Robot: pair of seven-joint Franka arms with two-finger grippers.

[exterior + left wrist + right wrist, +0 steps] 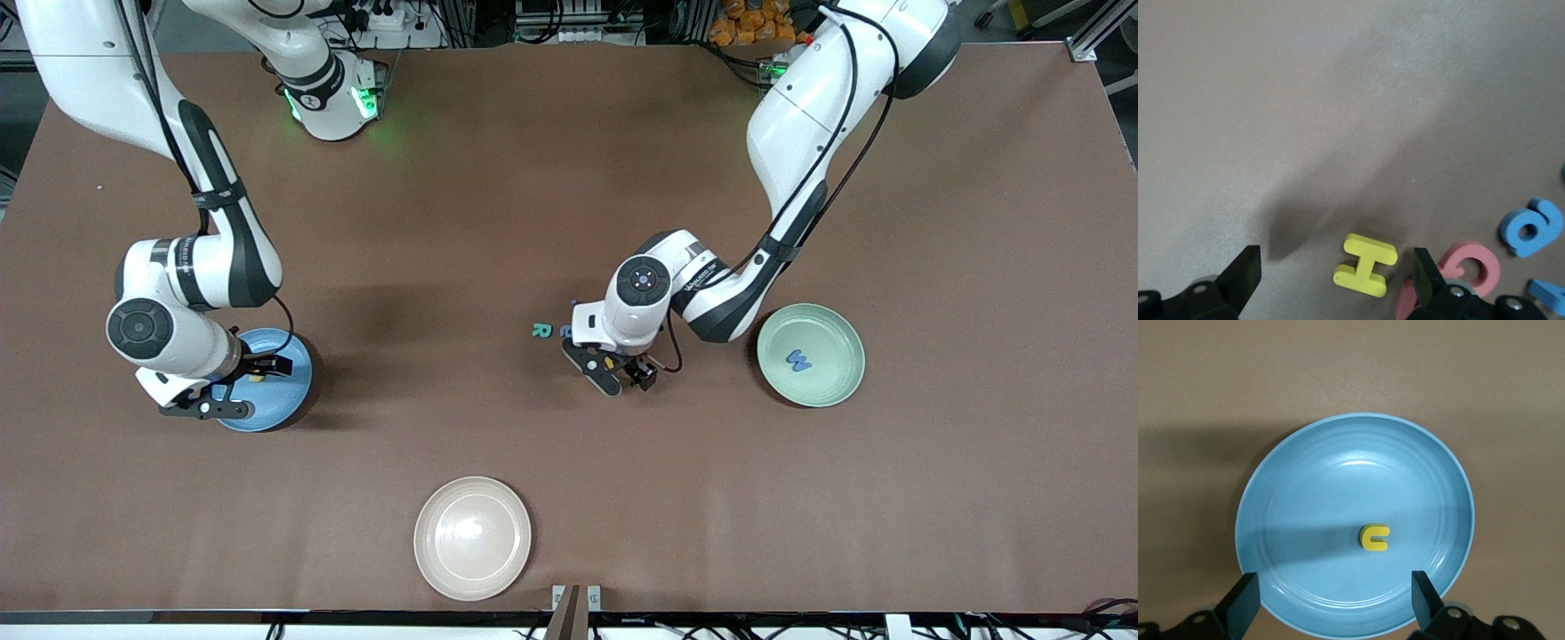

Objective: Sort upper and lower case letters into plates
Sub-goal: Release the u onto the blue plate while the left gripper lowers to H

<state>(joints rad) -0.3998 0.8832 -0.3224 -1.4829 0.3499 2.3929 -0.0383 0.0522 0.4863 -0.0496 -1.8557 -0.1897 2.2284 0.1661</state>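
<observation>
- Front view: The left gripper (pixel 622 373) is shown low over the middle of the table (pixel 551 178), jaws spread and empty, beside a green letter R (pixel 541 330) and a partly hidden blue letter (pixel 566 331). The mint green plate (pixel 831 382), toward the left arm's end, holds a blue W (pixel 798 360). The right gripper (pixel 233 388) is seen over the light blue plate (pixel 289 391), jaws apart, nothing held. A cream plate (pixel 473 537) lies nearest the camera.
- Left wrist view: A yellow letter H (pixel 1365 265) lies flat between the open fingers (pixel 1245 270), closer to one of them; its long strokes run roughly across the gap between them. Just beside it lie a pink letter (pixel 1475 263) and a blue lowercase a (pixel 1531 229). The left arm is judged the better placed for the H.
- Right wrist view: A small yellow lowercase letter (pixel 1374 537) rests in the light blue plate (pixel 1311 493), between and ahead of the open fingers (pixel 1245 593).
</observation>
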